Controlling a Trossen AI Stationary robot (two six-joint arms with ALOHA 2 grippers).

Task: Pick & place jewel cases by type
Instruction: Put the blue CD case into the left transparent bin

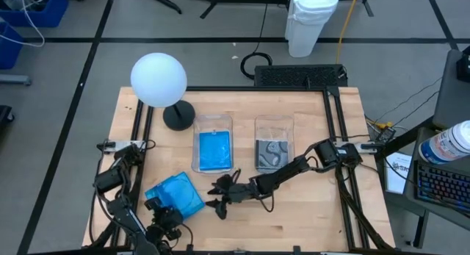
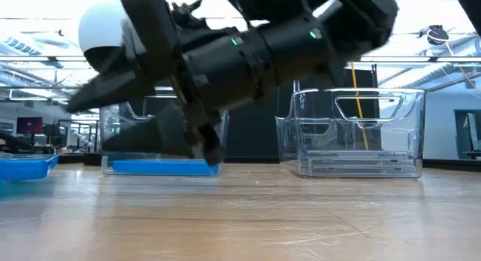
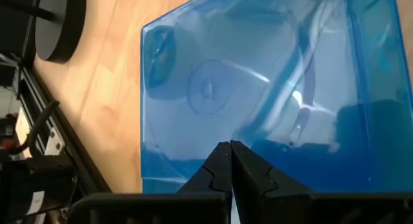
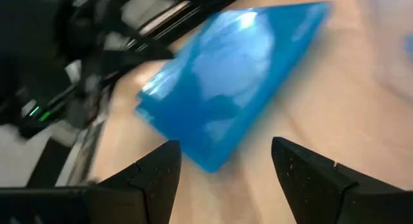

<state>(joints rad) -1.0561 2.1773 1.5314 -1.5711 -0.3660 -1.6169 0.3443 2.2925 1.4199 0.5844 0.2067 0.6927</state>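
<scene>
A bright blue jewel case [image 1: 175, 195] is up above the wooden table near its front left; it also shows in the left wrist view [image 3: 258, 88] and the right wrist view [image 4: 226, 88]. My left gripper [image 1: 173, 212] is shut, its fingertips [image 3: 219, 162] over the case close to its near edge. My right gripper [image 1: 215, 198] stands open just right of the case, fingers [image 4: 161, 166] pointing toward it with nothing between them. Farther back stand two clear bins. The left bin [image 1: 214, 130] holds blue cases [image 1: 214, 152]. The right bin [image 1: 273, 128] holds grey patterned cases [image 1: 272, 153]. My left gripper's shut fingertips slant down from the table's near side over the blue case near its near edge [image 3: 193, 175]. Whether they touch the case cannot be told. The case is off the table.
A lamp with a white globe [image 1: 158, 78] and a black round base [image 1: 178, 115] stands at the far left. Black frame rails [image 1: 139, 130] run along the table's left and right sides. Bare wood lies at the front right [image 1: 308, 211].
</scene>
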